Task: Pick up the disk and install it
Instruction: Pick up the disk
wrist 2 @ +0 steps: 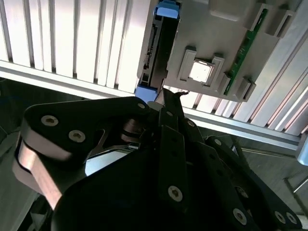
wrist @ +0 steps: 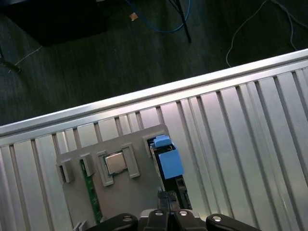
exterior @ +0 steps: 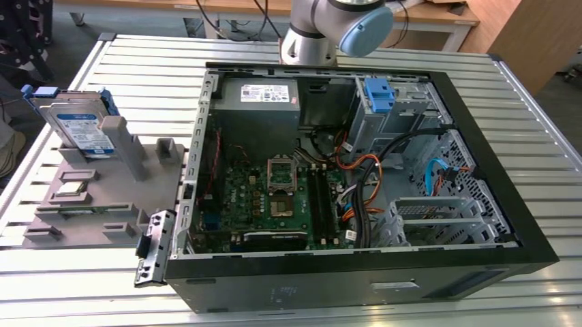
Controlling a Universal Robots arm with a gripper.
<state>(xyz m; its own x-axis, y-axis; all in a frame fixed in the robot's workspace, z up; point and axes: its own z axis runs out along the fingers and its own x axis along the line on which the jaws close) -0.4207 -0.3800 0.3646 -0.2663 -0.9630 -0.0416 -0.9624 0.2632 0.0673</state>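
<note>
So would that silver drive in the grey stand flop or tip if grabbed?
Probably stiff: the disk looks like a flat metal slab in a blue plastic frame. It stands on edge in the grey holder, so a sideways push might tip it. Its smooth metal face may be slippery.

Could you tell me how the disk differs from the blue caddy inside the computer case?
The disk stands tilted on the grey stand, outside the computer case; the blue caddy sits inside it. The disk shows a silver face with a white label; the blue caddy shows plain blue plastic. Both have blue plastic.
</note>
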